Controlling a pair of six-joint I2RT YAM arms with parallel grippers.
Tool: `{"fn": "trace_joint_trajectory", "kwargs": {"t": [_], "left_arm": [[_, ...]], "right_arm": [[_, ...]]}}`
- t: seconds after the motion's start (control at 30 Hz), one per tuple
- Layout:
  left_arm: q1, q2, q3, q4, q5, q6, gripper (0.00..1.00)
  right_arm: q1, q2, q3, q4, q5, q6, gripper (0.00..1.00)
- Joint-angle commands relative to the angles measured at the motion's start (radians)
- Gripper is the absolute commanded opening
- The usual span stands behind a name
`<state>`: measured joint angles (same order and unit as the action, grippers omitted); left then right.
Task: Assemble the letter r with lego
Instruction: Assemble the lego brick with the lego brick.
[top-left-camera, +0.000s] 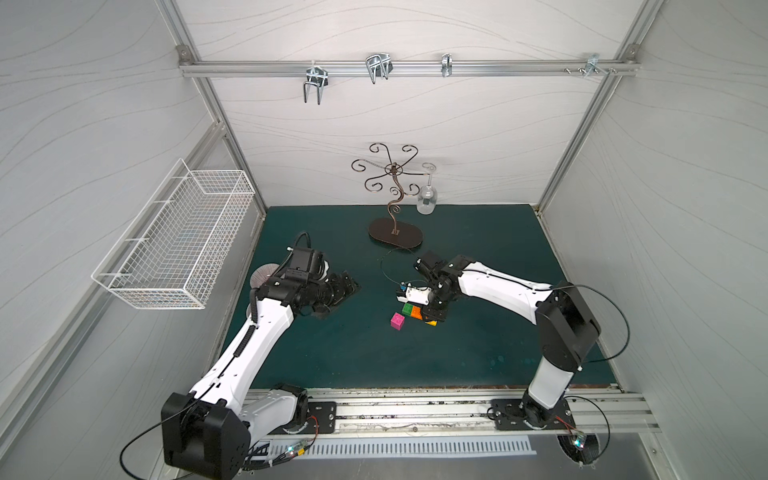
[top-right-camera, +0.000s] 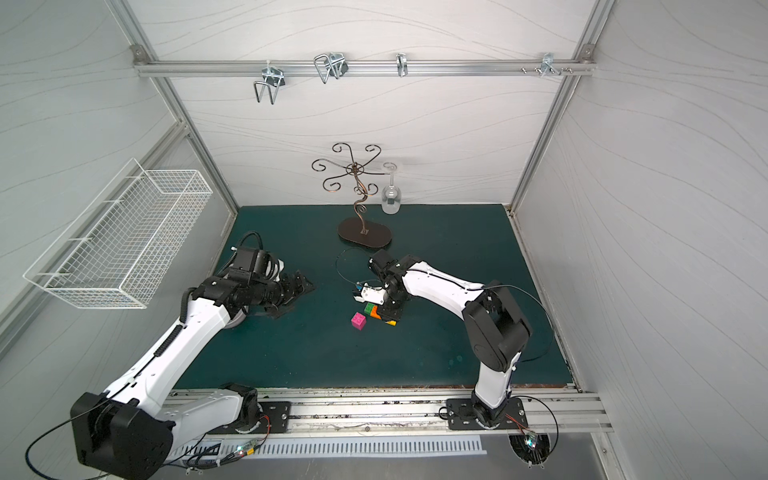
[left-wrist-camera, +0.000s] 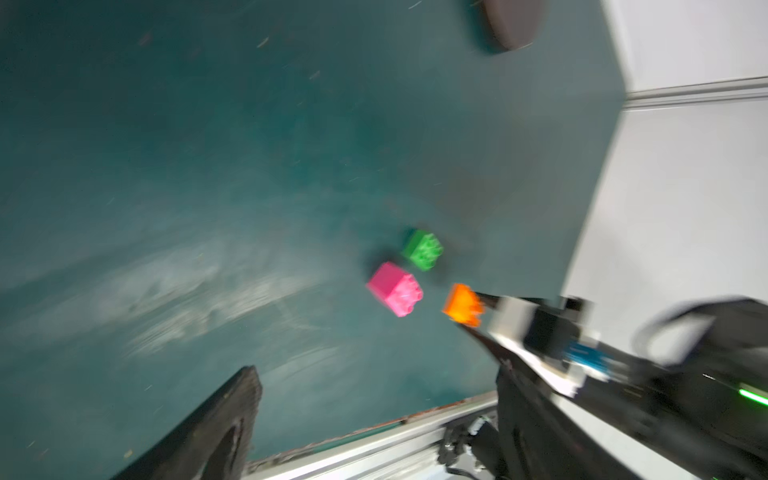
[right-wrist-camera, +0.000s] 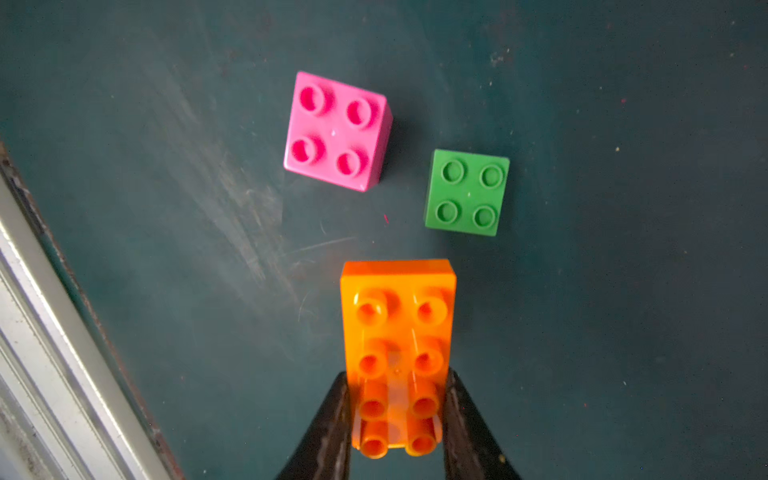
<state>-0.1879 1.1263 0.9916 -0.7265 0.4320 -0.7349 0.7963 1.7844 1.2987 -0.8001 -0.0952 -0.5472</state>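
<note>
— At mid-counter, which step was in hand?
— The pick-up, I'd judge. The right claw was clenched on the orange brick, pinching its long sides. The green brick sat just beside it at 10 o'clock and the pink brick at 8 o'clock, both loose, studs up. No letter r was joined yet.
— And the left claw?
— Released and empty, well apart at 9 o'clock.
— The next move?
— Likely squaring orange over another brick's studs, then pressing straight down. The orange brick's end peeked out by the claw.
</note>
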Motion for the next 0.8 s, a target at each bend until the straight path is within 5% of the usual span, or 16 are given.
{"fn": "trace_joint_trajectory", "kwargs": {"t": [0.0,0.77], "left_arm": [[0.055,-0.011,0.016,0.090,0.110,0.006,0.91],[0.067,-0.400,-0.327,0.501,0.064,-0.100,0.89]], "right_arm": [[-0.011,0.032,0.037,0.055,-0.029,0.016,0.00],[0.009,0.212,0.241,-0.111,0.149,0.105,0.00]]}}
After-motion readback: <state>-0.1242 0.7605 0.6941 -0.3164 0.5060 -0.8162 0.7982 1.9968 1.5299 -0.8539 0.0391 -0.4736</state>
